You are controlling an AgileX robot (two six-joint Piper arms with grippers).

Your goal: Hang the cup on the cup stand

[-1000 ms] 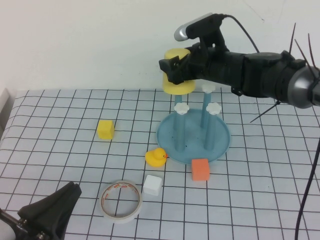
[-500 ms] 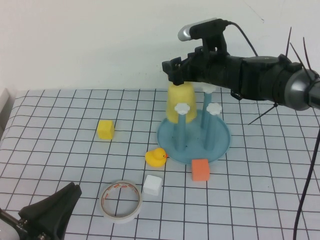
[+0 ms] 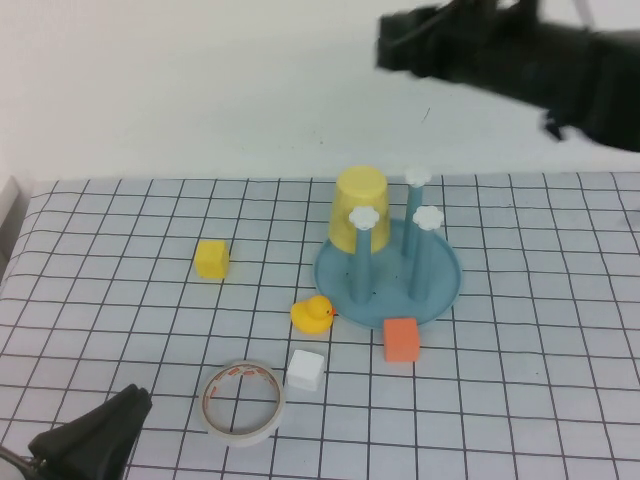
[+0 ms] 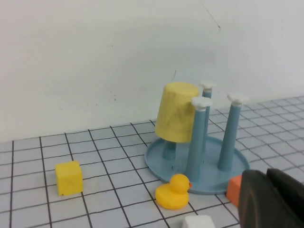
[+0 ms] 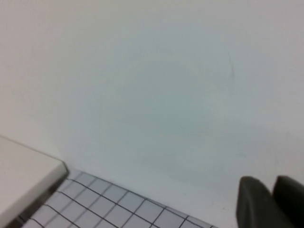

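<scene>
Sitting upside down over one peg of the cup stand (image 3: 440, 285), the yellow cup (image 3: 359, 208) has its closed bottom up and its rim hanging above the blue dish, nothing gripping it; the left wrist view shows the same cup (image 4: 176, 118) on the leftmost peg, with three other white-capped pegs bare. Stand sits on the gridded bench (image 3: 560, 380), toward the far edge, a bit right of centre. Orange block (image 3: 400, 339) touches or nearly touches the near rim of the dish. Rubber duck (image 3: 312, 315) just off the dish's near-left rim. White cube (image 3: 304, 370) nearer the front, tape roll (image 3: 241, 402) beside it on the left. Small yellow cube (image 3: 211, 258) well to the left of the stand. Right gripper (image 3: 400, 45) is up high above the far edge, blurred, well clear of the cup and holding nothing; in the right wrist view its fingers (image 5: 254, 202) show with a narrow gap between them, so nearly closed, can't tell more than that. Left gripper (image 3: 95, 435) is low at the near-left corner of the bench, fingers pressed together, empty; its dark fingertips (image 4: 268, 199) show at the corner of the left wrist view.
</scene>
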